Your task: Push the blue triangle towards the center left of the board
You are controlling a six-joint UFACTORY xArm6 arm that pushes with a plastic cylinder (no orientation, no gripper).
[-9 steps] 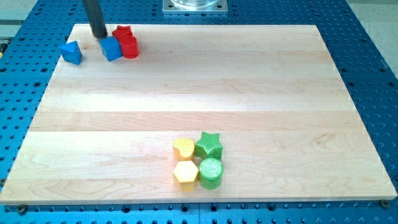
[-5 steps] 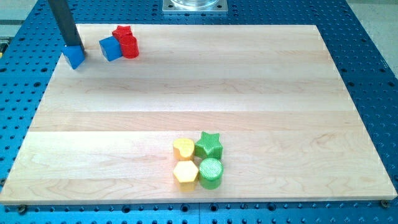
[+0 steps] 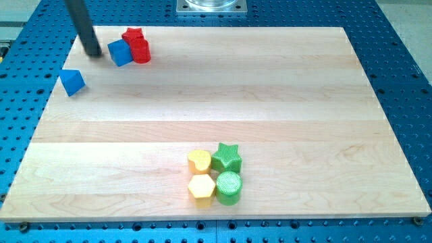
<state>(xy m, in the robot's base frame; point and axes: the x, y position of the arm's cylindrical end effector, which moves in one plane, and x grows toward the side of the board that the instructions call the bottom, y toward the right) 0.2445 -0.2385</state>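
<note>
Blue triangle (image 3: 71, 82) sits near the far left edge of the wooden board (image 3: 216, 101), with my tip (image 3: 94, 53) apart from it.

The blue triangle lies alone by the left edge, not touching anything. My tip is a little farther back and to its right, between it and the blue cube (image 3: 120, 52). There is no claw here, just a dark rod. The blue cube touches a red block (image 3: 140, 50), and a red star (image 3: 133, 34) sits behind, maybe touching too. Well apart, at the near middle, four blocks huddle: a yellow block (image 3: 199, 160), a green star (image 3: 227, 157), a yellow hexagon (image 3: 201, 187) and a green round block (image 3: 229, 187).
</note>
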